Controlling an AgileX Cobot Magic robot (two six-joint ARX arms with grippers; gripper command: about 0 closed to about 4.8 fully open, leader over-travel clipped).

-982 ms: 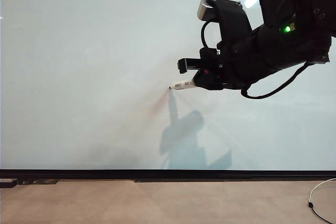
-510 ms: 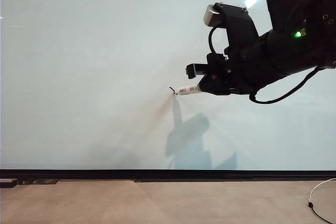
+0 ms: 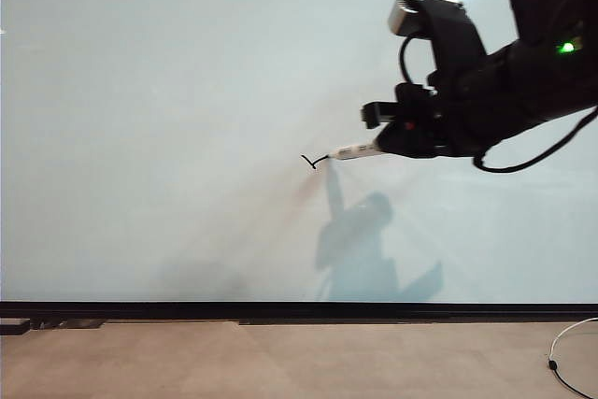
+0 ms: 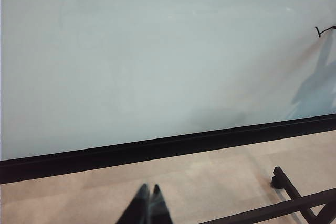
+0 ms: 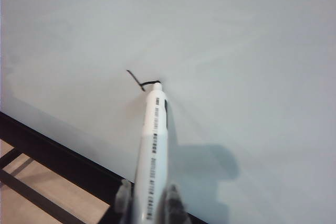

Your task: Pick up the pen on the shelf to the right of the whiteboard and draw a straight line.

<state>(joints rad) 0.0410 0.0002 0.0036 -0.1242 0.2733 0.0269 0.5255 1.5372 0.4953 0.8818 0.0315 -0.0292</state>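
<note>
Main risk from here is the stroke going crooked: the straight line (image 3: 319,160) is only a short hooked stub so far, already a bit wavy, and any drift up or down across the whiteboard (image 3: 168,119) will show. Second risk is tip pressure. Too light and the line breaks; too hard and the pen (image 3: 355,151) may slip or pivot in the grip (it's held near the rear of the barrel, so the tip has long leverage).

Right gripper (image 5: 147,203) is clenched on the pen barrel, tip touching the board at the end of the stub (image 5: 144,83). Left gripper (image 4: 147,195) sits low over the floor below the board, fingers pressed together, holding nothing.
</note>
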